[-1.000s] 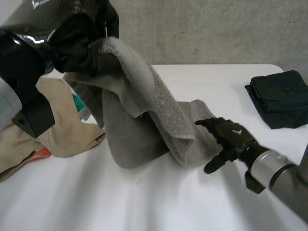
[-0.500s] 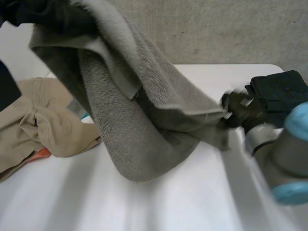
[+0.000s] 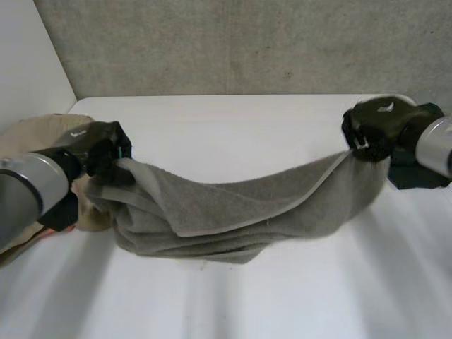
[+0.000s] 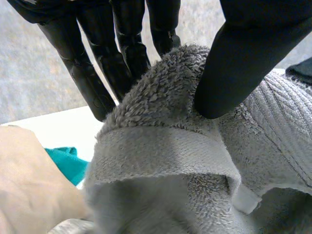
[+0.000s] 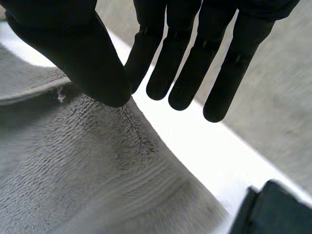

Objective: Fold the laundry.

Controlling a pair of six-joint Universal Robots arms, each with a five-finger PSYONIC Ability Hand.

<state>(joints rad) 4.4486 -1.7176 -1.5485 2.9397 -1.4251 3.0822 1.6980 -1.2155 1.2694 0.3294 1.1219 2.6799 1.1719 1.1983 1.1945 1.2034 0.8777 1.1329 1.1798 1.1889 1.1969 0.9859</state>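
A grey towel (image 3: 233, 205) hangs stretched between my two hands and sags in the middle down to the white table (image 3: 226, 127). My left hand (image 3: 99, 150) holds its bunched left end over the table. In the left wrist view the thumb (image 4: 239, 63) presses the towel's hemmed edge (image 4: 161, 151) against the fingers. My right hand (image 3: 378, 127) holds the towel's right end at the table's far right. In the right wrist view its thumb (image 5: 73, 44) sits on the towel's edge (image 5: 83, 170), with the straight fingers behind it.
A beige garment (image 3: 28, 134) lies heaped at the table's left edge behind my left hand, with a teal cloth (image 4: 63, 161) beside it. A folded dark garment (image 3: 424, 173) lies at the far right, close under my right hand. A grey wall stands behind the table.
My left hand came down from high up to a hand's length above the table. My right hand closed on the towel's other end and pulled it right, so the towel now hangs spread between them.
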